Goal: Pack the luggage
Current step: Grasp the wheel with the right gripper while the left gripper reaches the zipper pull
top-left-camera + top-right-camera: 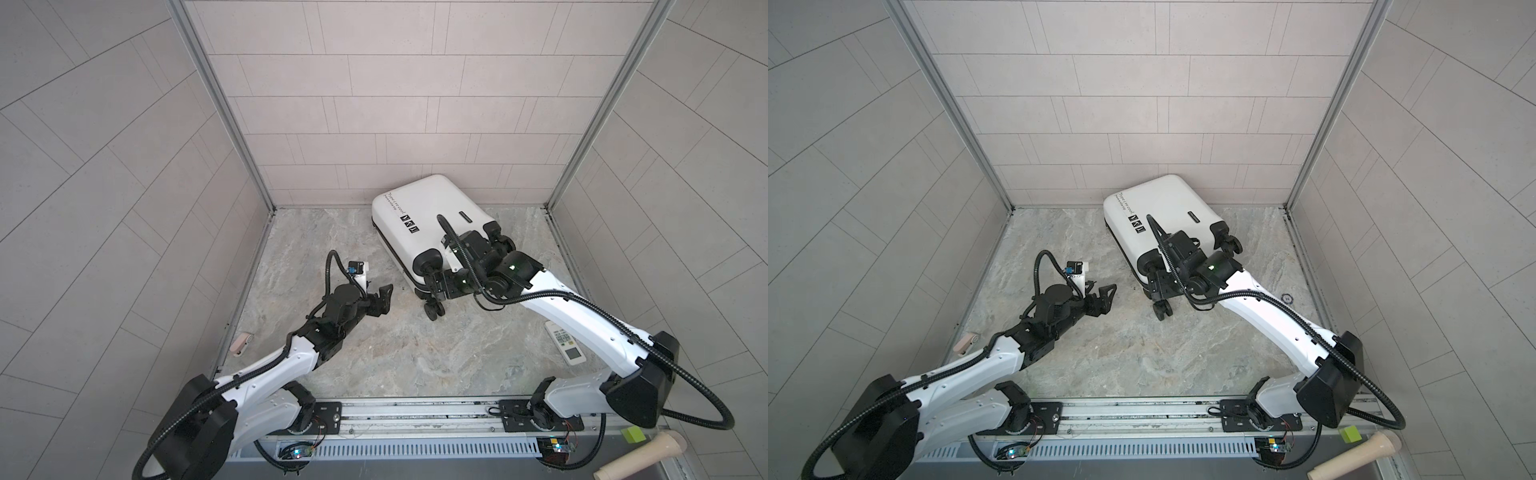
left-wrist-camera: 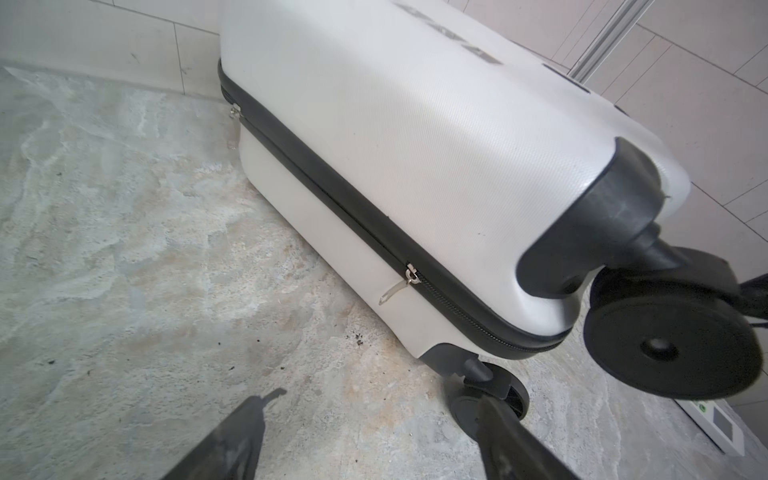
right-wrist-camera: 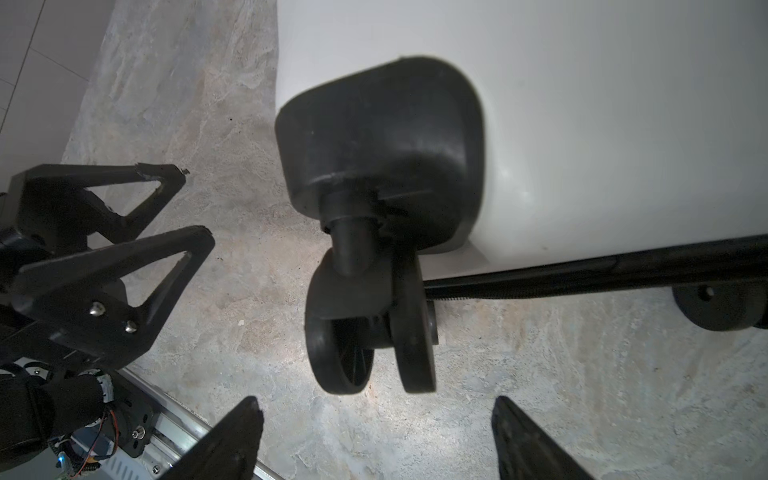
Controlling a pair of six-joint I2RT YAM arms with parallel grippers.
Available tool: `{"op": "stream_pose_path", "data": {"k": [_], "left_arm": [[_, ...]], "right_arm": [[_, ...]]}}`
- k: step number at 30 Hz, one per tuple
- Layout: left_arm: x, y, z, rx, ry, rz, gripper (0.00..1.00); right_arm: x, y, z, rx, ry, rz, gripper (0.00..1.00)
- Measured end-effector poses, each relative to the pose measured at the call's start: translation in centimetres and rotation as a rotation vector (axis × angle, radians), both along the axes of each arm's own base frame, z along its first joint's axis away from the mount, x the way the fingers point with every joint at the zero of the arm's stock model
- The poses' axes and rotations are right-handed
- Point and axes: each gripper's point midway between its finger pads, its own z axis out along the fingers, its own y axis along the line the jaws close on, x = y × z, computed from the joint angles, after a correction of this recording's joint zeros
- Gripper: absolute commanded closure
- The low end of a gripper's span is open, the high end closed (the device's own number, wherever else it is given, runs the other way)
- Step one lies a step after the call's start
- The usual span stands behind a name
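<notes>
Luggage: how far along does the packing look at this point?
Done: the luggage lies closed on the table. In hand: nothing; left claw and right claw are open, near its wheeled end. Remaining: its two zipper pulls sit apart, so zipping looks unfinished, and a remote lies outside.

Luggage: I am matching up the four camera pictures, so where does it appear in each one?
Top view: the luggage lies right of centre, by the back wall.
Top view: same spot, a little nearer the middle.
Left wrist: its shell and black zipper band fill most of the picture.
Right wrist: one black corner guard and wheel, close up.
Shared landmark: its black wheels.
</notes>
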Motion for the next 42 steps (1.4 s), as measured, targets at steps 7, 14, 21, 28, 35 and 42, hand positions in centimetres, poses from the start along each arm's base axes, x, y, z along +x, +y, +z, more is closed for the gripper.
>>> {"op": "stream_pose_path", "data": {"k": [7, 14, 21, 28, 35, 42], "left_arm": [[1.2, -0.6, -0.3, 0.038, -0.052, -0.026, 0.24], [2.5, -2.5, -3.5, 0.058, -0.014, -0.112, 0.36], [4.3, -5.0, -5.0, 0.076, -0.029, -0.197, 0.38], [6.7, -5.4, -6.8, 0.050, -0.042, -0.225, 0.47], [8.4, -4.5, -7.9, 0.009, -0.059, -0.222, 0.52], [8.4, -6.0, -6.9, -0.036, -0.087, -0.308, 0.57]], "right_arm": [[1.0, 0.8, -1.2, -0.076, 0.030, 0.011, 0.12], [1.4, 1.2, -3.1, -0.133, 0.075, 0.021, 0.17], [1.9, 1.7, -4.4, -0.161, 0.100, 0.032, 0.27], [2.1, 1.9, -4.1, -0.158, 0.092, 0.037, 0.37], [2.1, 1.9, -4.1, -0.158, 0.092, 0.040, 0.44], [2.1, 1.9, -4.1, -0.157, 0.093, 0.040, 0.45]]}}
